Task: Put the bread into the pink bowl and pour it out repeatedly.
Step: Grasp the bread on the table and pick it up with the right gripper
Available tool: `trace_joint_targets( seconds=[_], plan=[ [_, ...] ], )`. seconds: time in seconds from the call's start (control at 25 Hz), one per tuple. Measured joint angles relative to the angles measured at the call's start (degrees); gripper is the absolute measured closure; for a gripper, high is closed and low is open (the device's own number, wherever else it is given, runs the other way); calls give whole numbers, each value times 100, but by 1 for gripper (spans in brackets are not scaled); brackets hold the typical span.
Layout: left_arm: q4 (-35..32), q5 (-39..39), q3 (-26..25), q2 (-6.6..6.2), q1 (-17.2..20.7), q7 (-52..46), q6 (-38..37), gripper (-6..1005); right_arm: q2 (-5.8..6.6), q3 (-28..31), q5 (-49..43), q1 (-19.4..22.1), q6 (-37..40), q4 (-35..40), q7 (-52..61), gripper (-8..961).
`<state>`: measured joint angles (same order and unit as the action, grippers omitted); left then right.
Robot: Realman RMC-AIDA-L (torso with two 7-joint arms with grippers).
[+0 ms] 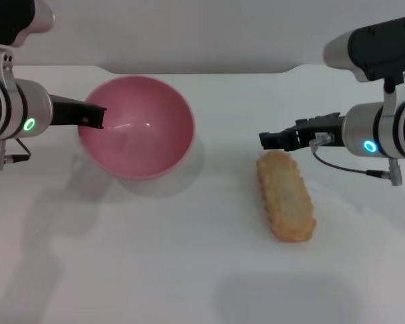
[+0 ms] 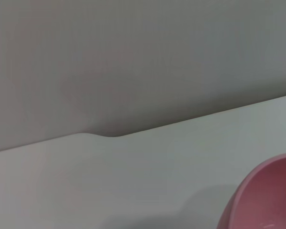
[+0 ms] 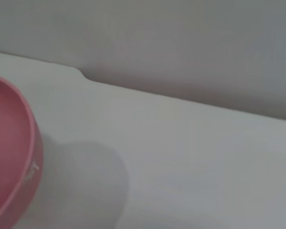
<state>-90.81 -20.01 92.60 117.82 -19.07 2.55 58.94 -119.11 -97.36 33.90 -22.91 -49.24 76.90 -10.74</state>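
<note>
The pink bowl (image 1: 138, 128) is at the left of the table, tilted so that its empty inside faces me. My left gripper (image 1: 94, 116) is shut on the bowl's left rim. The bowl's edge also shows in the left wrist view (image 2: 264, 200) and the right wrist view (image 3: 14, 157). The bread (image 1: 287, 196), a golden-tan baguette, lies flat on the white table (image 1: 189, 270) to the right of the bowl, running from far to near. My right gripper (image 1: 266, 140) hovers just over the bread's far end, apart from the bowl.
The table's far edge, with a notch in it, meets a grey wall (image 1: 189, 34). Bare table surface lies between the bowl and the bread and along the near side.
</note>
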Motion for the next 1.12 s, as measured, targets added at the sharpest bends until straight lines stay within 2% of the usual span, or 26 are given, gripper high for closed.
trace_joint_targets(
  seconds=[0.56, 1.12],
  plan=[
    [103, -23, -7, 8, -122, 0, -59, 956, 3, -259, 192, -71, 302, -429, 25, 135],
    [117, -7, -6, 6, -162, 0, -58, 956, -5, -538, 522, -417, 631, -1233, 25, 157]
  ],
)
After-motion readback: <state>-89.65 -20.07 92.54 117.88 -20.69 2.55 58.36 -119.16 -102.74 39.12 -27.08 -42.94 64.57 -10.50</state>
